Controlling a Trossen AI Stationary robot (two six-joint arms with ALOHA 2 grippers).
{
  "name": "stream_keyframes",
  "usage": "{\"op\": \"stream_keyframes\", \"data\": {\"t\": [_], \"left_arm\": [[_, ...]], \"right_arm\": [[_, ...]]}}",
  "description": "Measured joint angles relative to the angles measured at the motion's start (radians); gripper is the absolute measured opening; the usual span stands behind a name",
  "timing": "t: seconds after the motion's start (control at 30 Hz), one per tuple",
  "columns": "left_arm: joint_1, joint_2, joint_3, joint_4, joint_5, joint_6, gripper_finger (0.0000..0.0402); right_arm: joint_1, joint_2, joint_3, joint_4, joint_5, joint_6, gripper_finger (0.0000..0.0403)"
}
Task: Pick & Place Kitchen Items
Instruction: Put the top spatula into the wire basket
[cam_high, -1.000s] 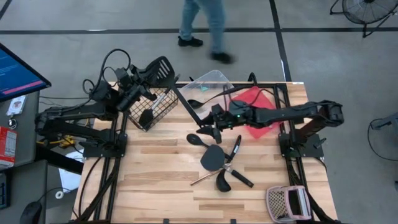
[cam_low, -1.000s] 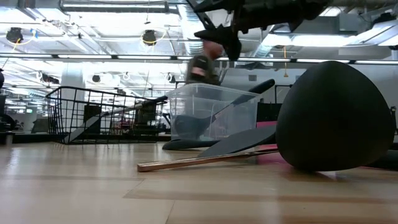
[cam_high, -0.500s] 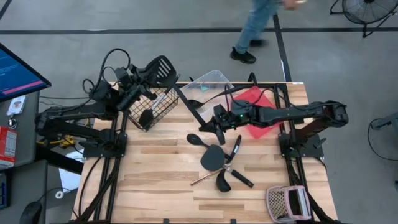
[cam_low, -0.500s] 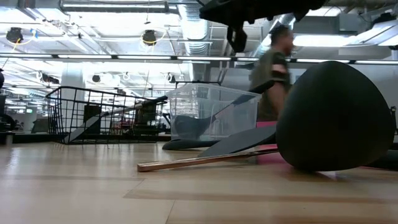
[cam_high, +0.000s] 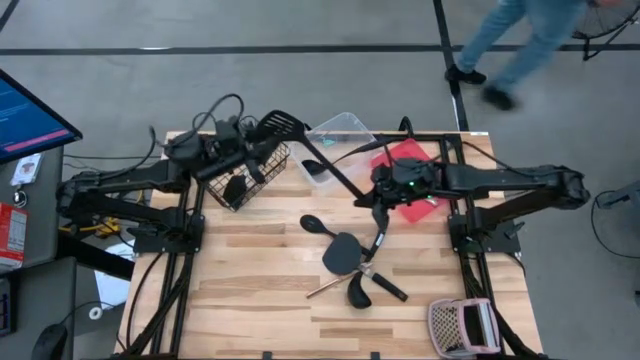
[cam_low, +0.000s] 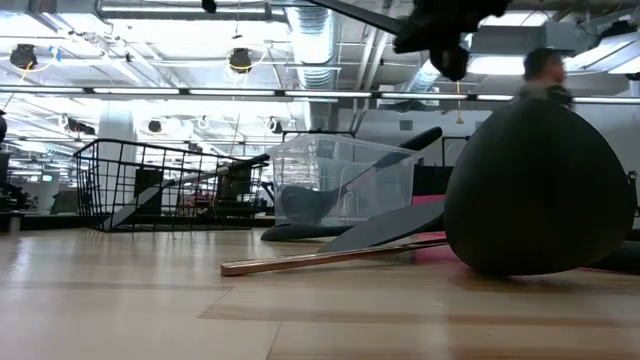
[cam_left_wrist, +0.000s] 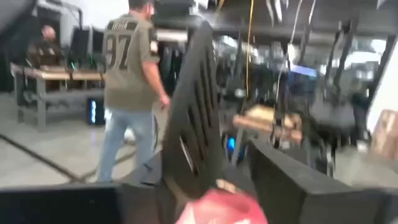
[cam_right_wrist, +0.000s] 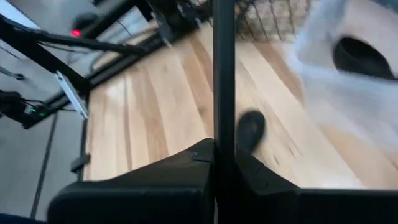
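Desk (cam_high: 250, 300) carries a pile of utensils (cam_high: 352, 262) mid-desk. Near the back edge the right gripper (cam_high: 376, 200) is clamped on a long handle (cam_high: 335, 170); the left gripper (cam_high: 243, 148) hovers open beside the slotted spatula (cam_high: 283, 126) head over the basket (cam_high: 248, 178). Keep the handle clear of the tub (cam_high: 338, 135).

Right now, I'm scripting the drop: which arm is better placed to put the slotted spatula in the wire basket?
Right, likely: right gripper clamps slotted spatula handle, head beside wire basket; left gripper hovers there.
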Motion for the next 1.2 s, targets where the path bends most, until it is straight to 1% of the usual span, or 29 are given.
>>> {"op": "stream_keyframes", "data": {"t": [0.2,0.3,0.37,0.47,0.5,0.67,0.77,0.87,1.0,1.2], "left_arm": [[0.0,0.0,0.0,-0.169,0.003,-0.025,0.0241],[-0.001,0.0,0.0,-0.227,0.013,-0.045,0.0266],[-0.001,-0.001,0.0,-0.247,0.046,-0.046,0.0275],[-0.001,-0.001,0.0,-0.246,0.124,-0.045,0.0278],[-0.001,0.002,0.0,-0.243,0.153,-0.046,0.0277],[-0.001,0.05,0.0,-0.232,0.243,-0.047,0.027],[-0.001,0.085,0.0,-0.189,0.313,-0.045,0.0269],[-0.001,0.128,0.001,-0.158,0.414,-0.037,0.0271],[-0.001,0.202,0.031,-0.161,0.55,-0.037,0.0271],[-0.005,0.303,0.111,-0.161,0.726,-0.038,0.0271]], "right_arm": [[0.005,-0.102,0.001,-0.282,0.009,0.045,0.0009],[0.004,-0.136,0.001,-0.421,0.009,0.104,0.0009],[0.001,-0.148,-0.001,-0.497,-0.027,0.108,0.0009],[0.007,-0.145,0.0,-0.608,-0.102,0.114,0.0008],[0.011,-0.137,-0.002,-0.617,-0.129,0.11,0.0008],[0.044,-0.089,-0.001,-0.57,-0.16,0.105,0.0008],[0.059,-0.053,0.0,-0.572,-0.221,0.098,0.0008],[0.08,-0.018,0.011,-0.581,-0.289,0.087,0.0008],[0.105,0.049,0.094,-0.631,-0.336,0.06,0.0008],[0.123,0.154,0.281,-0.746,-0.34,-0.007,0.0008]]}}
